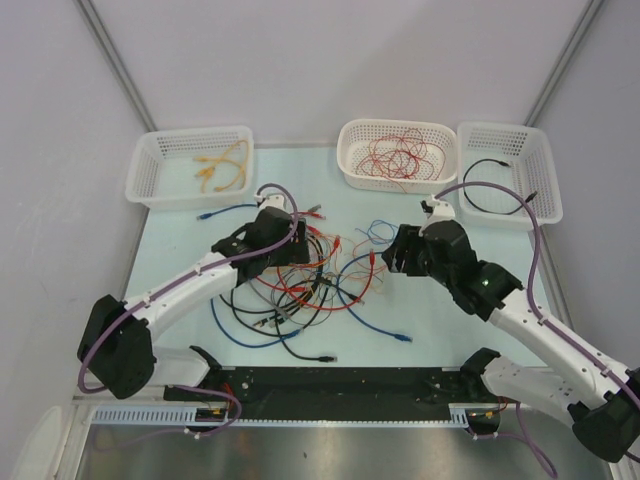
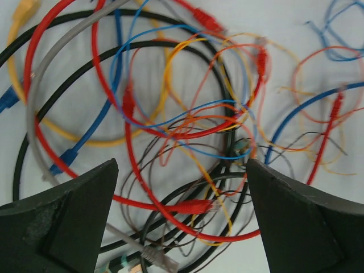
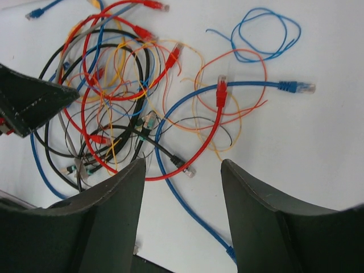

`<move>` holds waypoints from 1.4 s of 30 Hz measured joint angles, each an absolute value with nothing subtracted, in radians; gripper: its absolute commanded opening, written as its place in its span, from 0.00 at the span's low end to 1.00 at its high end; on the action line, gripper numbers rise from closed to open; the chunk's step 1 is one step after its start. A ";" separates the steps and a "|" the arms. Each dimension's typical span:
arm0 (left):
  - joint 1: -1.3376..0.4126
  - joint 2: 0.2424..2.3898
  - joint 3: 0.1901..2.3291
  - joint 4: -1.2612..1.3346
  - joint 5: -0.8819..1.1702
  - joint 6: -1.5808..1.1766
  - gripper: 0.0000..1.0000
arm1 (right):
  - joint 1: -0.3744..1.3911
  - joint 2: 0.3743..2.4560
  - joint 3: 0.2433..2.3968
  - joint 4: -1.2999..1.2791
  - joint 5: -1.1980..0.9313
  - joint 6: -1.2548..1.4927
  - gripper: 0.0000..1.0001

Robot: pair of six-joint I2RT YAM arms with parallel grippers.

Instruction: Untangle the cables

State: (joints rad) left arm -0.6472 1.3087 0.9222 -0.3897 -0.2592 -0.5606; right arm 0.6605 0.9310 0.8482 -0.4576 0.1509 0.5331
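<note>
Top view: a pale mint table surface (image 1: 450, 320) is sitting inside a booth of plain grey-white wall panels (image 1: 330, 60), with a brushed metal strip (image 1: 320, 455) running along the near edge. Three white mesh baskets are lining the far edge: the left basket (image 1: 195, 132) is holding orange-yellow leads (image 1: 222, 172), the middle basket (image 1: 397, 124) thin red wires (image 1: 395, 158), and the right basket (image 1: 505, 128) a black lead (image 1: 467, 188). The cables (image 1: 310, 285) are lying tangled mid-table between the arms. The left gripper (image 1: 300, 240) is hovering over the tangle's far-left part, and the right gripper (image 1: 395, 250) is hanging just right of it. Left wrist view: its fingers (image 2: 68, 222) are standing wide apart, gripping nothing, with red, blue, black and yellow loops spreading below. Right wrist view: the jaws are standing apart and empty, with a blue cable (image 3: 256, 84) curving beneath the gap.
</note>
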 measured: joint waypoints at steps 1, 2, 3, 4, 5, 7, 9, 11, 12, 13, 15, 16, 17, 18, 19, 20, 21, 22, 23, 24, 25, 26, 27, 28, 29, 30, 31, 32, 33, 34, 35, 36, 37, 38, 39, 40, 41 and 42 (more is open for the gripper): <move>-0.640 1.309 0.912 -0.405 -0.267 -0.565 1.00 | 0.670 0.931 0.844 -0.459 0.153 0.537 0.61; -0.627 1.309 0.903 -0.421 -0.273 -0.573 1.00 | 0.682 0.929 0.838 -0.458 0.158 0.542 0.60; -0.613 1.309 0.897 -0.429 -0.278 -0.581 1.00 | 0.694 0.928 0.831 -0.459 0.163 0.546 0.61; -0.598 1.309 0.891 -0.431 -0.281 -0.589 0.99 | 0.701 0.928 0.828 -0.460 0.167 0.549 0.61; -0.578 1.310 0.882 -0.430 -0.280 -0.599 1.00 | 0.707 0.926 0.825 -0.461 0.171 0.550 0.60; -0.541 1.317 0.855 -0.426 -0.276 -0.617 0.99 | 0.714 0.918 0.819 -0.463 0.179 0.554 0.61; -0.512 1.330 0.823 -0.422 -0.274 -0.633 0.99 | 0.718 0.907 0.815 -0.468 0.187 0.558 0.60; -0.495 1.353 0.796 -0.416 -0.258 -0.648 1.00 | 0.719 0.896 0.815 -0.476 0.195 0.559 0.60; -0.492 1.369 0.790 -0.411 -0.249 -0.656 1.00 | 0.721 0.892 0.815 -0.478 0.199 0.561 0.61; -0.491 1.384 0.787 -0.403 -0.236 -0.659 1.00 | 0.721 0.889 0.815 -0.480 0.201 0.562 0.60; -0.491 1.423 0.787 -0.374 -0.209 -0.667 1.00 | 0.723 0.888 0.814 -0.482 0.203 0.567 0.61; -0.492 1.444 0.787 -0.357 -0.194 -0.673 1.00 | 0.725 0.888 0.812 -0.482 0.204 0.569 0.61; -0.492 1.465 0.787 -0.345 -0.174 -0.677 1.00 | 0.725 0.888 0.810 -0.483 0.205 0.569 0.60; -0.495 1.483 0.787 -0.334 -0.160 -0.682 1.00 | 0.725 0.888 0.807 -0.484 0.205 0.570 0.61; -0.497 1.497 0.787 -0.324 -0.147 -0.683 1.00 | 0.725 0.888 0.805 -0.487 0.206 0.570 0.61; -0.501 1.505 0.787 -0.317 -0.141 -0.683 1.00 | 0.725 0.888 0.804 -0.490 0.207 0.570 0.61; -0.511 1.513 0.787 -0.307 -0.133 -0.683 1.00 | 0.725 0.888 0.802 -0.492 0.211 0.570 0.61; -0.522 1.518 0.787 -0.298 -0.125 -0.683 0.98 | 0.725 0.888 0.801 -0.494 0.213 0.570 0.61; -0.532 1.523 0.788 -0.292 -0.123 -0.682 0.97 | 0.725 0.888 0.800 -0.494 0.215 0.570 0.61; -0.544 1.530 0.792 -0.284 -0.124 -0.681 0.94 | 0.725 0.888 0.799 -0.496 0.217 0.570 0.60; -0.553 1.540 0.798 -0.273 -0.123 -0.681 0.86 | 0.725 0.888 0.799 -0.497 0.217 0.570 0.60; -0.559 1.552 0.806 -0.263 -0.123 -0.680 0.80 | 0.726 0.889 0.799 -0.496 0.217 0.570 0.61; -0.563 1.561 0.812 -0.254 -0.121 -0.682 0.74 | 0.726 0.889 0.799 -0.496 0.218 0.570 0.61; -0.567 1.573 0.817 -0.241 -0.118 -0.678 0.59 | 0.727 0.890 0.799 -0.496 0.219 0.571 0.60; -0.571 1.583 0.822 -0.229 -0.116 -0.673 0.51 | 0.727 0.890 0.799 -0.496 0.220 0.572 0.61; -0.574 1.589 0.823 -0.219 -0.114 -0.678 0.43 | 0.727 0.890 0.799 -0.496 0.220 0.572 0.60; -0.576 1.596 0.824 -0.212 -0.105 -0.673 0.29 | 0.728 0.890 0.799 -0.496 0.221 0.572 0.61; -0.581 1.602 0.825 -0.209 -0.103 -0.670 0.23 | 0.729 0.890 0.799 -0.496 0.222 0.572 0.61; -0.582 1.604 0.825 -0.207 -0.098 -0.668 0.18 | 0.729 0.890 0.799 -0.497 0.223 0.572 0.61; -0.584 1.607 0.825 -0.212 -0.097 -0.665 0.09 | 0.729 0.890 0.799 -0.497 0.224 0.572 0.61; -0.585 1.607 0.825 -0.215 -0.096 -0.657 0.05 | 0.729 0.889 0.799 -0.497 0.226 0.572 0.61; -0.586 1.605 0.825 -0.220 -0.094 -0.655 0.00 | 0.729 0.888 0.799 -0.498 0.228 0.572 0.61; -0.586 1.602 0.825 -0.227 -0.093 -0.653 0.00 | 0.729 0.885 0.799 -0.498 0.228 0.572 0.60; -0.587 1.595 0.825 -0.236 -0.092 -0.650 0.00 | 0.729 0.882 0.799 -0.498 0.229 0.572 0.60; -0.587 1.582 0.825 -0.249 -0.092 -0.646 0.00 | 0.729 0.878 0.799 -0.498 0.230 0.572 0.60; -0.587 1.560 0.825 -0.262 -0.089 -0.644 0.00 | 0.729 0.873 0.799 -0.498 0.230 0.572 0.60; -0.587 1.535 0.827 -0.275 -0.084 -0.642 0.00 | 0.729 0.866 0.799 -0.497 0.231 0.572 0.61; -0.587 1.494 0.831 -0.290 -0.074 -0.634 0.00 | 0.727 0.854 0.799 -0.497 0.232 0.571 0.60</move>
State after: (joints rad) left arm -0.5873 1.4937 0.8314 -0.2897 -0.0742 -0.6342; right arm 0.7269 0.8539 0.7986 -0.4969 0.2317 0.5709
